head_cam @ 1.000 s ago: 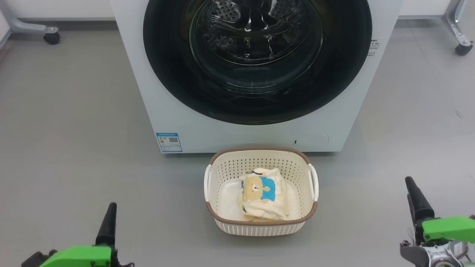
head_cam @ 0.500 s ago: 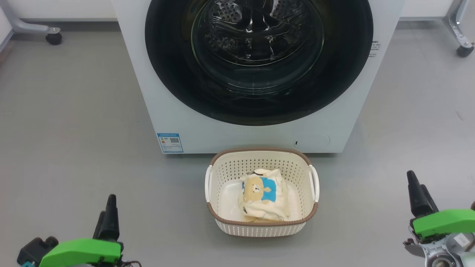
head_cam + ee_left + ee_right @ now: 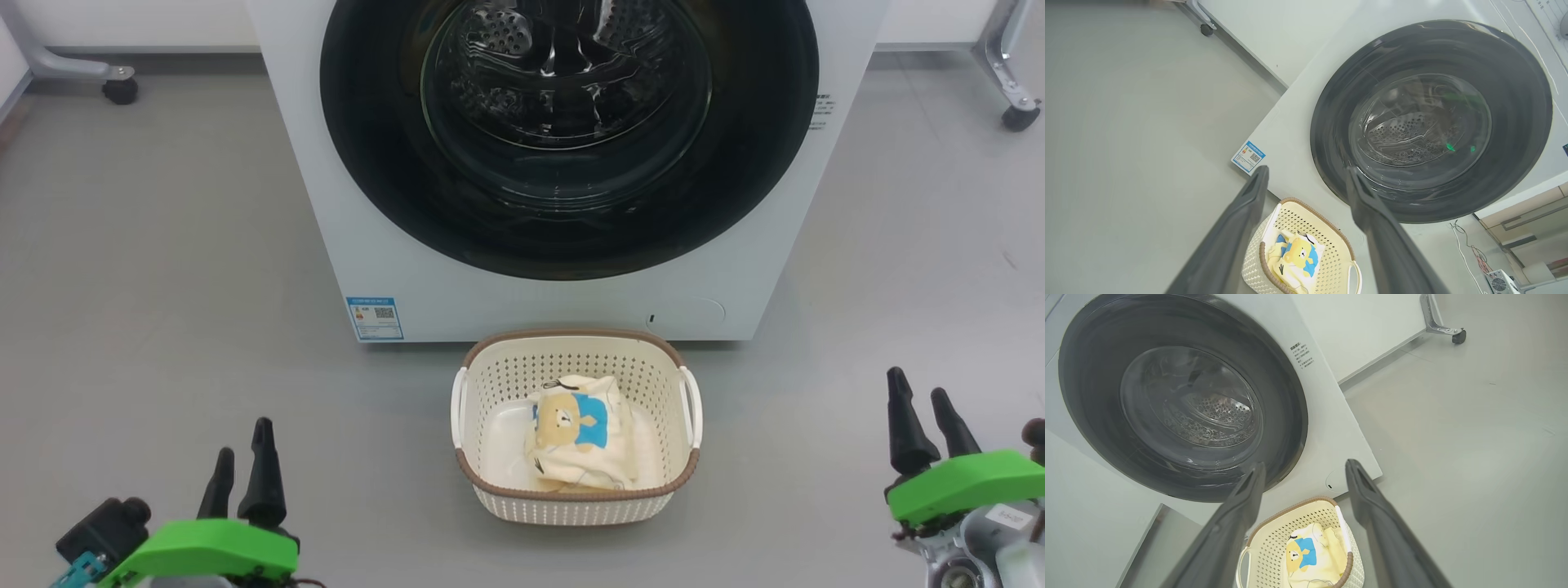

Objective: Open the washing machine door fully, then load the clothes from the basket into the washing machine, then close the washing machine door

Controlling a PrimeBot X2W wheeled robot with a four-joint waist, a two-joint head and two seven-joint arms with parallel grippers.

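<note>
Door (image 3: 367, 163) shut, clothes (image 3: 580, 441) in basket (image 3: 571, 335)

The left gripper (image 3: 242, 441) and right gripper (image 3: 918, 384) are hovering with fingers apart, holding nothing, well clear of the basket, which is sitting on the floor (image 3: 163, 286) just before the washer (image 3: 457, 302).

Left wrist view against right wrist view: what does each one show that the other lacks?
Left wrist view: the blue label low on the washer, and wood-coloured furniture off to the side. Right wrist view: a round flap at the washer's lower corner and small printed text beside the door. Both: the closed door, the basket holding the clothes, seen past an open left gripper or right gripper.
</note>
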